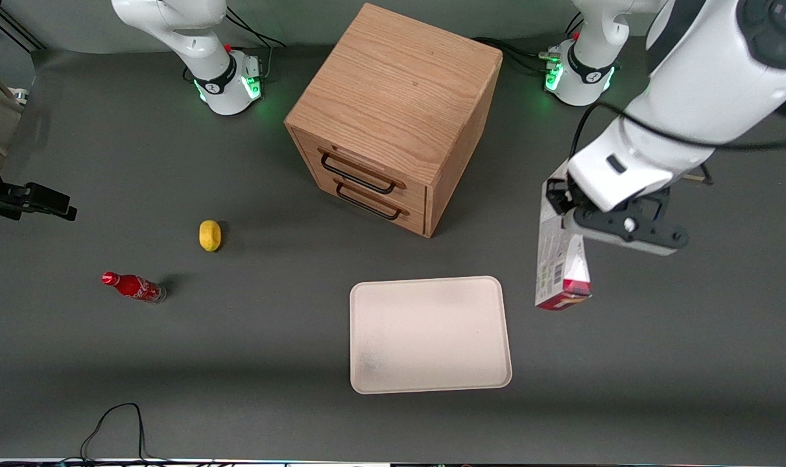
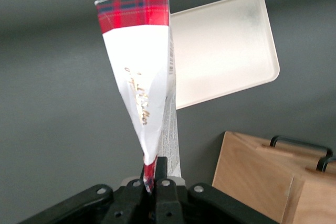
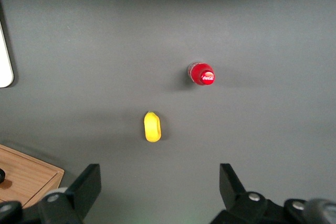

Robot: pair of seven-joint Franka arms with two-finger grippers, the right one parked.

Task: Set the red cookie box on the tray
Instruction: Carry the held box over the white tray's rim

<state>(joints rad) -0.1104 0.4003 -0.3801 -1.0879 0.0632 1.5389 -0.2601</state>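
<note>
The red cookie box (image 1: 559, 259) hangs in the air above the table, beside the tray toward the working arm's end, long axis pointing down. My left gripper (image 1: 565, 211) is shut on its upper end. In the left wrist view the box (image 2: 139, 77) runs away from the gripper (image 2: 154, 179), showing a white panel and a red tartan end. The cream-white tray (image 1: 430, 334) lies flat and bare on the table, nearer the front camera than the cabinet; it also shows in the wrist view as the tray (image 2: 223, 51), partly hidden by the box.
A wooden two-drawer cabinet (image 1: 393, 117) stands in the middle of the table, farther from the front camera than the tray. A yellow lemon (image 1: 209, 235) and a small red soda bottle (image 1: 132, 287) lie toward the parked arm's end. A black cable (image 1: 111, 428) loops at the table's front edge.
</note>
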